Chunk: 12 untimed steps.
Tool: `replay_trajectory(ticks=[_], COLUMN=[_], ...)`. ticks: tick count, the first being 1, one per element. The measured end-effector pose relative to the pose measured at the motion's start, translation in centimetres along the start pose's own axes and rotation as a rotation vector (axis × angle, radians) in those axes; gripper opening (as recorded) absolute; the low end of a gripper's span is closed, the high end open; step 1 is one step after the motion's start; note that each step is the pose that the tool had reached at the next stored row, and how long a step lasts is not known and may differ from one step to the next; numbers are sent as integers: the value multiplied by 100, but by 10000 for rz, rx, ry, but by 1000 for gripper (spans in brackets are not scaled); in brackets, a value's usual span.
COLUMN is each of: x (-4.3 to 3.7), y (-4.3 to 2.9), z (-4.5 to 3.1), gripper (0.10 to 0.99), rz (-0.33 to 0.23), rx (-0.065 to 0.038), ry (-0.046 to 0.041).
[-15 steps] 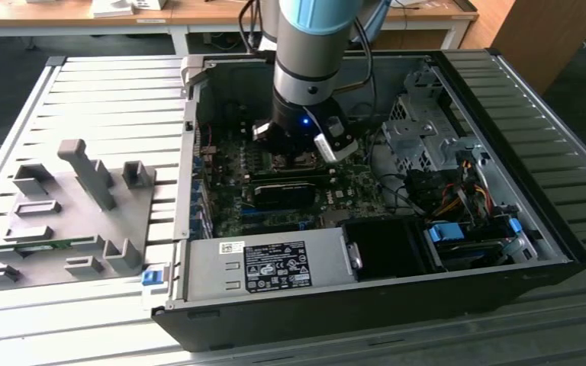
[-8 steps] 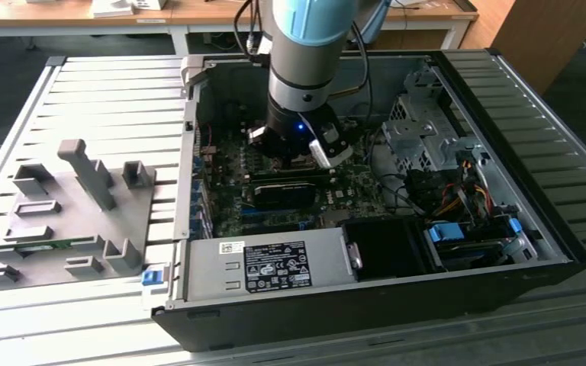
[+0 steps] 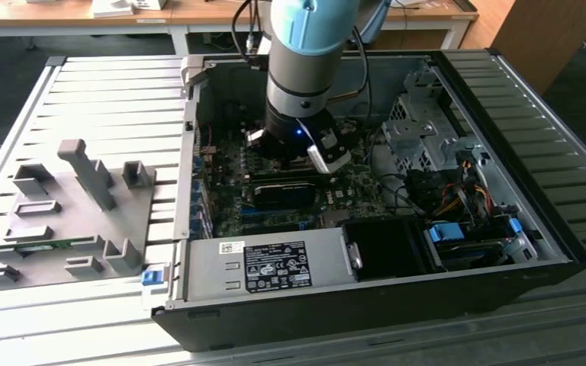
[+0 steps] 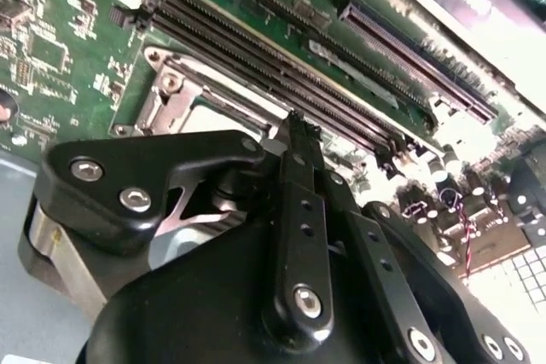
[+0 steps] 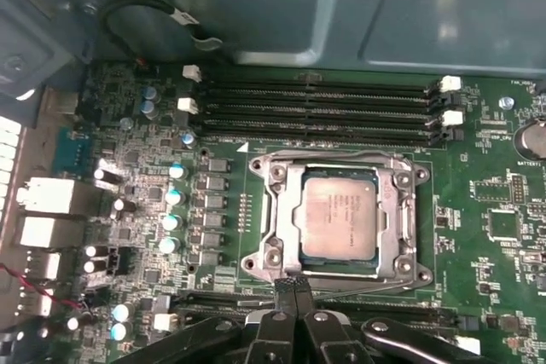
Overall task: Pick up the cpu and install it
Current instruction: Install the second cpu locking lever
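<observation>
1. Silver-grey metal is what catches my eye first: the cpu (image 5: pixel 339 215) lies flat inside the metal-framed socket (image 5: pixel 401 210) on the green motherboard (image 5: pixel 495 236), just beside my fingertips and not held by them.
2. My gripper (image 5: pixel 293 286) hovers low over the socket's edge in the first wrist view, its two black fingers (image 5: pixel 300 296) pressed together with nothing between them; in the second wrist view the gripper (image 4: pixel 296 130) shows the same closed tips above the socket.
3. Four dark memory slots (image 5: pixel 316 108) run along the far side of the socket, with white latches at their ends.
4. In the exterior view my arm (image 3: pixel 308 69) reaches down into an open computer case (image 3: pixel 375 297) lying on its side on a ribbed metal table (image 3: pixel 100 107).
5. On the exterior view's left a grey tray (image 3: pixel 59 221) with upright posts rests on the table; a thin green strip (image 3: pixel 49 245) lies in it.
6. Wooden desks (image 3: pixel 201 11) stand behind the table.
7. From the exterior view my own wrist hides the socket, and in the second wrist view my black linkage covers most of it.
</observation>
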<state>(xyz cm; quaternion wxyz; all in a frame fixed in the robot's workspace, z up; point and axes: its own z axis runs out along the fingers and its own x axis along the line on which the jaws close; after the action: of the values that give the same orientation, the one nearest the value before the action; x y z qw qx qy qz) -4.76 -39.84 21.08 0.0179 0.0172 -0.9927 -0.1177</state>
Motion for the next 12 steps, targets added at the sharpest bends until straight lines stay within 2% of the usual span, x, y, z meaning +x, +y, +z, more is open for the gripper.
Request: replay_trajectory(ticks=[4, 9, 12], x=[53, 97, 111], y=[-30, -84, -95], z=[-3, 13, 43], gripper=[106, 106, 106], rz=[-9, -13, -18], rx=[-221, -312, -415], ry=[-6, -9, -12])
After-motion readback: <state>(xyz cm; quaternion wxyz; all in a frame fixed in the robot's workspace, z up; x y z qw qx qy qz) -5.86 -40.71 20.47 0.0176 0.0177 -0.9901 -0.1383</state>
